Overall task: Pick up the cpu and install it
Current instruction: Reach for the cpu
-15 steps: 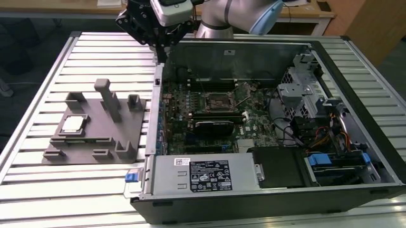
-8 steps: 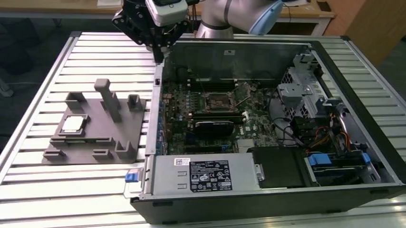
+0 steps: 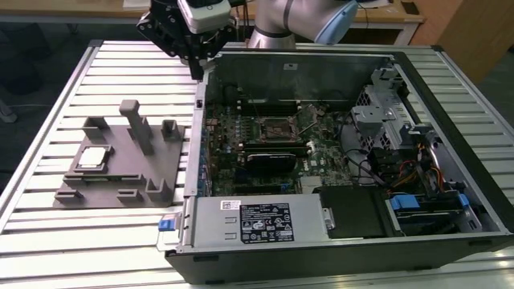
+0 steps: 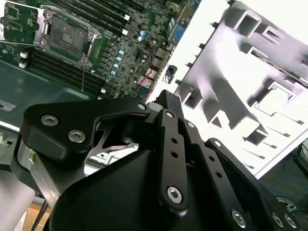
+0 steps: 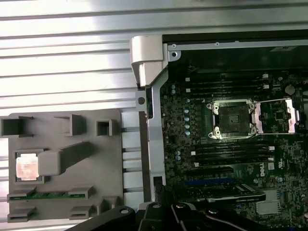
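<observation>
The cpu is a small silvery square lying flat in a recess at the exterior view's left side of the grey fixture block. Both wrist views show the cpu in that recess. The black socket frame on the motherboard stands open, its metal lid swung aside. My gripper hangs high above the rear left corner of the computer case, well away from both the cpu and the socket. It holds nothing that I can see.
The open computer case lies on a slatted metal table. A power supply, drive cage and cables fill the case. A tall post rises from the fixture beside the cpu.
</observation>
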You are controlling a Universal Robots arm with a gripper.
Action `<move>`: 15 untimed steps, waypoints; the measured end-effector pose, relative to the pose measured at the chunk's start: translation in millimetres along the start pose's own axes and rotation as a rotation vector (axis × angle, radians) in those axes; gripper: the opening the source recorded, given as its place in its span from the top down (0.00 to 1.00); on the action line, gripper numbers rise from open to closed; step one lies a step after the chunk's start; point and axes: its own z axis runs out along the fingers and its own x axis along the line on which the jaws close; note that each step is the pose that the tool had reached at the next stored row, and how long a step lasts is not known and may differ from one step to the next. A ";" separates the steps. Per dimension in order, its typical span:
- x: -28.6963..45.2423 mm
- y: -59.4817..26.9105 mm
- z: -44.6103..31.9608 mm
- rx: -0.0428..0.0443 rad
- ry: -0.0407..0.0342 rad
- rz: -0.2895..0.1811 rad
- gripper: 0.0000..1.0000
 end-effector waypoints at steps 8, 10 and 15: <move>4.3 -0.4 0.0 0.0001 0.0000 0.001 0.89; 5.7 -0.5 0.0 0.0001 -0.0001 0.002 0.89; 9.2 -0.8 0.1 0.0000 -0.0002 0.003 0.89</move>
